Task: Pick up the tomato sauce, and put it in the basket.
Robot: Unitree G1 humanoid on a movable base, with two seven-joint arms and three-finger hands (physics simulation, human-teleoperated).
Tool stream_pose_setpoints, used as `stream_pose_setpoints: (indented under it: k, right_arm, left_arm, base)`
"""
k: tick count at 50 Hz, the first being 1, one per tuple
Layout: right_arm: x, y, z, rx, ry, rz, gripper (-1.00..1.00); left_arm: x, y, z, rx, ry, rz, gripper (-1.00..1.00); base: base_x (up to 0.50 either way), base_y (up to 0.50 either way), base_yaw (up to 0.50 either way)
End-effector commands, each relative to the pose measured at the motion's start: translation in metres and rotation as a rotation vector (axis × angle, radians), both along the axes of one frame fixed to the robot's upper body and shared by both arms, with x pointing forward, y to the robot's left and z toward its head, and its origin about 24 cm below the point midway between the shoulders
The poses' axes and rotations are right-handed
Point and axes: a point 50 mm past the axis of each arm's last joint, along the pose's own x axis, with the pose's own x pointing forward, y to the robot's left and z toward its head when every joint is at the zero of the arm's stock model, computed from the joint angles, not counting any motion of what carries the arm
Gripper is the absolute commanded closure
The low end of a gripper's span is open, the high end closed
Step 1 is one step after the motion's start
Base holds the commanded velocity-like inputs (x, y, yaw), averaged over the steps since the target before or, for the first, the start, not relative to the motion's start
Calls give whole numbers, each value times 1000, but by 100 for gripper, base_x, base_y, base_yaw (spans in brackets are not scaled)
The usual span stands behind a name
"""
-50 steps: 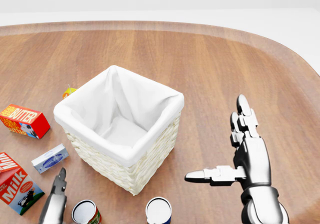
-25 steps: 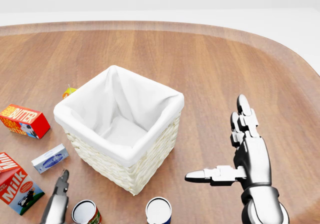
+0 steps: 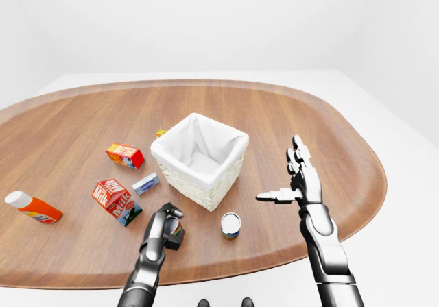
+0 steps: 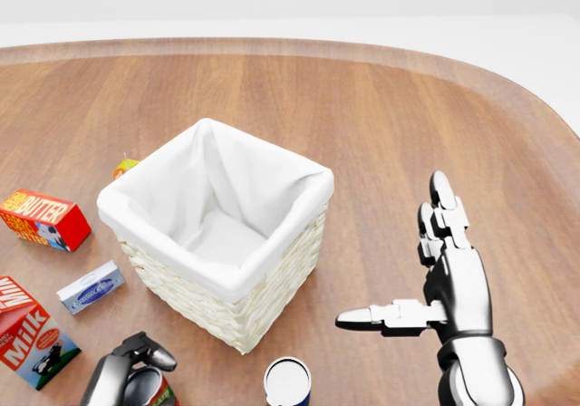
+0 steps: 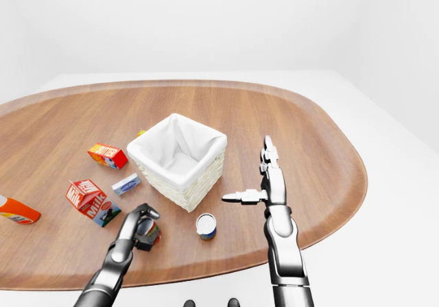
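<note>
The tomato sauce (image 5: 149, 232), a red-labelled can, is gripped by the left hand (image 3: 167, 223) on the wooden table (image 3: 322, 125), below the white-lined wicker basket (image 3: 199, 157). The right hand (image 4: 444, 275) is held wide open, apart from a blue can (image 3: 230, 225). An orange bottle (image 3: 32, 207) is seen only in the eye views, left of the milk carton (image 3: 115, 199).

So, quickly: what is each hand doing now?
Left hand: fingers curled around the red can, which stands on the table.
Right hand: open, empty, fingers spread above the table.
</note>
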Motion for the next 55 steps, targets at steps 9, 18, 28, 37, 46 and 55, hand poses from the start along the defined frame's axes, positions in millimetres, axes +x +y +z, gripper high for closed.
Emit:
stream_pose_setpoints:
  k: [9,18,28,37,46,55]
  right_arm:
    - [0,0,1,1,0,0,-100]
    - [0,0,1,1,0,-1,-100]
    - [1,0,0,0,0,-3,-100]
    - [2,-1,0,0,0,-5,-100]
    - [2,0,-1,0,0,-4,-100]
    - [1,0,0,-1,0,-4,-100]
  left_arm:
    - [2,-2,17,-9,-105,11,100]
    - [2,-6,37,-27,-170,-16,100]
    - [-2,-10,55,-38,-196,-32,100]
    - [-4,-12,69,-35,-224,-37,100]
    - [-5,-15,86,-32,-288,-65,100]
    - [-7,-18,110,-19,-373,-101,100]
  base:
    - [0,0,0]
    - [0,0,0]
    - [0,0,0]
    - [0,0,0]
    - [0,0,0]
    - [0,0,0]
